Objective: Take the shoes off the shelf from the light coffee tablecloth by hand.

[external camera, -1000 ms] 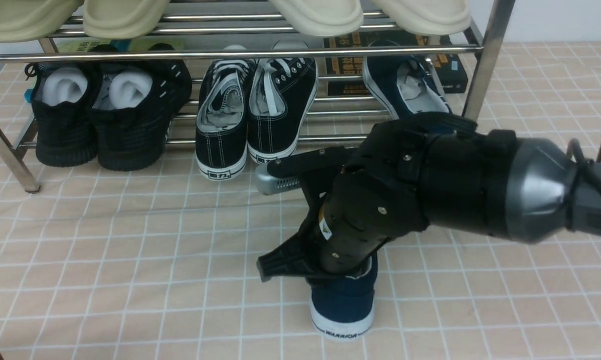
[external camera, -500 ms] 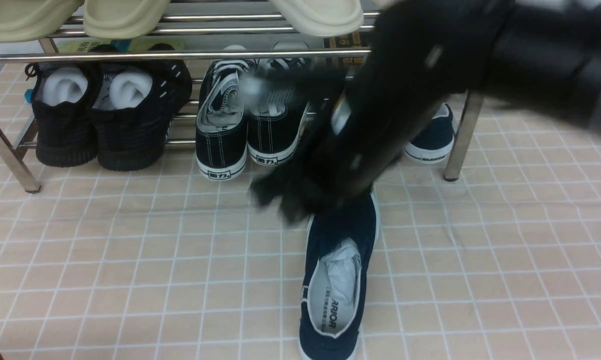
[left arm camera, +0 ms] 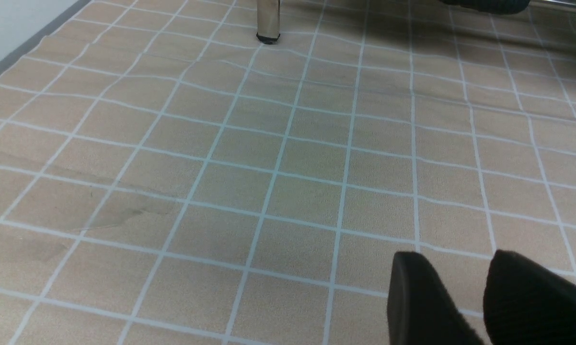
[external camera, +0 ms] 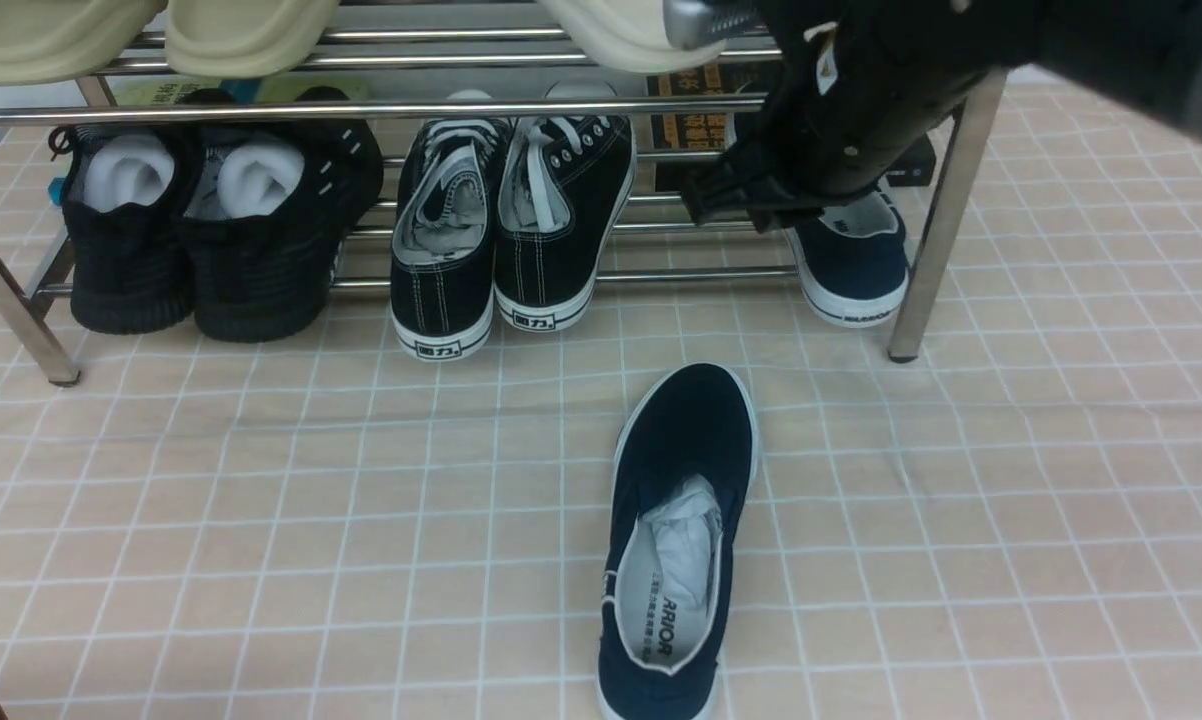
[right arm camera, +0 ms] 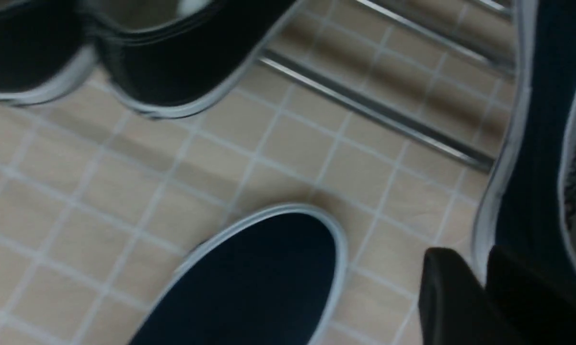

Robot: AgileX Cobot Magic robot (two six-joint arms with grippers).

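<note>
On the light coffee tablecloth [external camera: 261,500], a chrome shelf [external camera: 946,200] of two tiers. Top tier: cream slippers [external camera: 241,30], edges overhanging the front bar. Lower tier, from the robot's left: a pair of black knit sneakers [external camera: 211,240], each stuffed with white filler [external camera: 131,170]; a pair of black lace-up sneakers [external camera: 511,230], heels outward, greyish stuffing visible in one; then, just beside the right leg, one navy slip-on [external camera: 856,270], heel outward and hanging past the front bar, its opening mostly hidden by the arm. Behind the rack, a dark box with yellow print [external camera: 691,130]. Off the shelf and flat on the cloth, well in front of the lower tier: the other navy slip-on [external camera: 686,440], upright on its sole, toe toward the rack, heel toward the camera, white paper [external camera: 683,540] tucked into the forefoot, part of the brand lettering readable on the insole. Right hand [external camera: 711,100] raised above the shelved slip-on, fingers close together, gripping nothing; touching that shoe or not, cannot tell. Left gripper [left arm camera: 479,278] low over bare cloth, two dark fingertips close together, a thin strip of cloth showing between, nothing held; fully closed or not, cannot tell.
</note>
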